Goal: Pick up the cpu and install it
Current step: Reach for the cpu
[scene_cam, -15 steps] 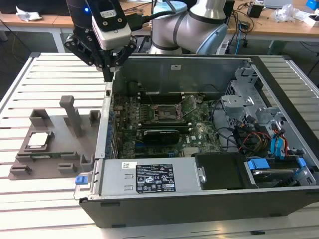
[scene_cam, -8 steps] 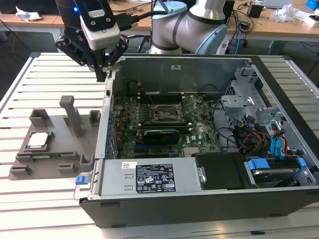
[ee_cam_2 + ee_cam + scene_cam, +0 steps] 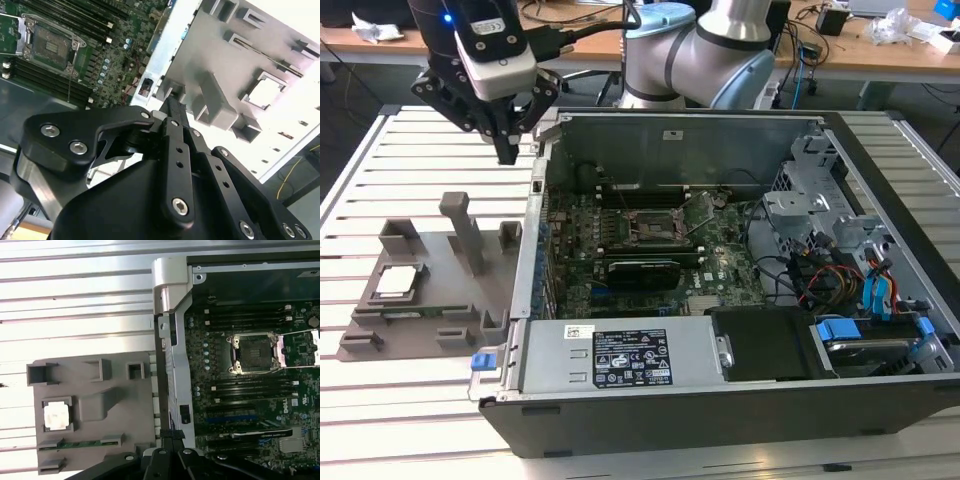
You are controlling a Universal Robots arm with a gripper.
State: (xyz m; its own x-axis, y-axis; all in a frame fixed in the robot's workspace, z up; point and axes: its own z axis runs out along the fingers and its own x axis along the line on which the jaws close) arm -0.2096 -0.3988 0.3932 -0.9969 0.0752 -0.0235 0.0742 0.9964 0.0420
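Hand raised, pointing down, closed; cpu lying in tray

This is looking like a robotics lab or test workshop. A robot arm carrying a black gripper is hanging over a slatted metal workbench, where an open computer case is lying beside a grey moulded fixture. Behind, wooden desks are holding cables and what may be small electronics, too far off to tell.
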